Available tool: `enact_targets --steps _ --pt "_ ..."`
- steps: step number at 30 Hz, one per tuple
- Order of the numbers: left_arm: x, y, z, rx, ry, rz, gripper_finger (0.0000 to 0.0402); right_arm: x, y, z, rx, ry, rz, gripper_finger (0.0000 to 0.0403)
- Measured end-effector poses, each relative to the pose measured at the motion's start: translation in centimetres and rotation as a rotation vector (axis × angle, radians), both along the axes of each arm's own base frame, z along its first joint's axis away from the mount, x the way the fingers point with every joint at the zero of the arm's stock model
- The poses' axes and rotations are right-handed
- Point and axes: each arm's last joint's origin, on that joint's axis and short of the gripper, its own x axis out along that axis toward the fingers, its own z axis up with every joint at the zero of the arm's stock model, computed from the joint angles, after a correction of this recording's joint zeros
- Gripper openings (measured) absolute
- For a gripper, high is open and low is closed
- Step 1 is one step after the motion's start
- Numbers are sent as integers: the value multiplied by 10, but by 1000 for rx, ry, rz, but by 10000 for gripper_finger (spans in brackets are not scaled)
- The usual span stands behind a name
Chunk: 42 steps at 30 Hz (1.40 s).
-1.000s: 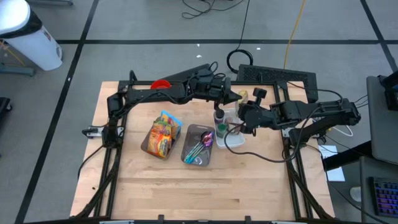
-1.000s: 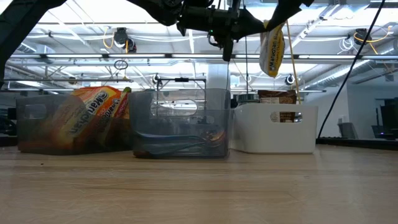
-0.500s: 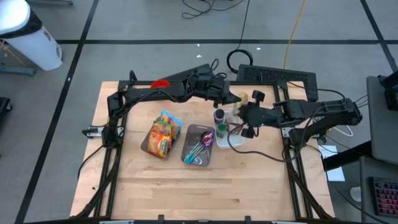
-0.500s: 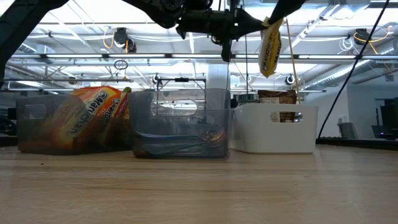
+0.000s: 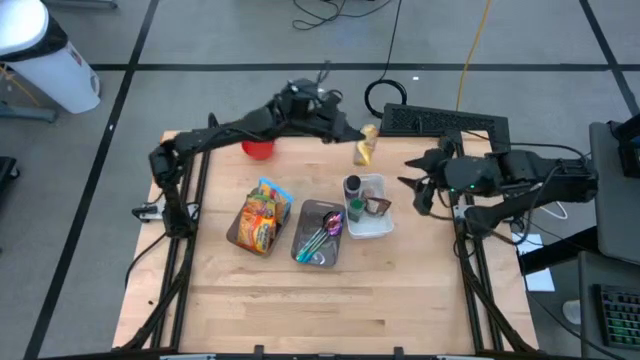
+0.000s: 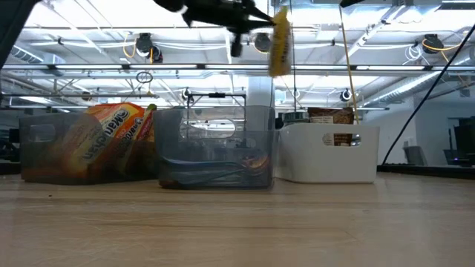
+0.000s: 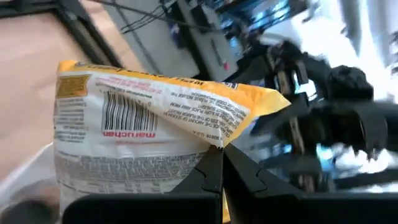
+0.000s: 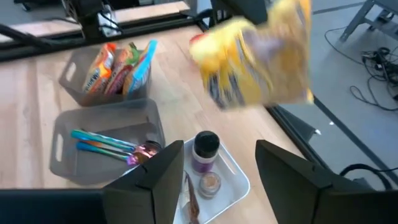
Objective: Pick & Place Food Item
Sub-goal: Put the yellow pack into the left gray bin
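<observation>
**Mia:** Where is the yellow packet (image 5: 367,148) hanging?

**Ben:** High up near the far edge of the counter (image 5: 250,290). The left pincer (image 5: 352,140) is pinching it tight by one corner.

**Mia:** What could be going wrong?

**Ben:** It is dangling and could be slipping out, falling beside the white tray (image 5: 385,222). The right pincer (image 5: 412,184) is waiting wide at the right edge.

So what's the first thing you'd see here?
The yellow noodle packet hanging in the air, pinched by the left tool above the table's far edge. Next, the bright snack bags in the grey bin, left of the white tray.
</observation>
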Motion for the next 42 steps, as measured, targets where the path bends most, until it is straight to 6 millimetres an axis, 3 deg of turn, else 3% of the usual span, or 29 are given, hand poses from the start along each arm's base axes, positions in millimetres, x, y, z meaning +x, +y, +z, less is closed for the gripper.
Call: enact_targets --steps 8,13,18,24,30,35,42 --pt "-81 -18 46 170 132 -114 0 1 0 0 1 1 -2 177" --pt "-136 -46 67 255 222 -177 0 7 1 -2 -27 18 14 173" --pt "-165 -83 77 281 262 -284 0 30 6 3 -86 -40 156 176" --pt "-159 -123 74 263 312 -422 0 79 15 7 -142 -209 374 170" --pt "-138 -152 63 287 385 -465 0 122 13 -6 -46 -292 490 169" --pt "-123 -162 55 307 403 -461 0 148 16 -12 15 -390 572 169" --pt "-107 -164 45 324 435 -440 0 162 19 -17 75 -444 606 167"
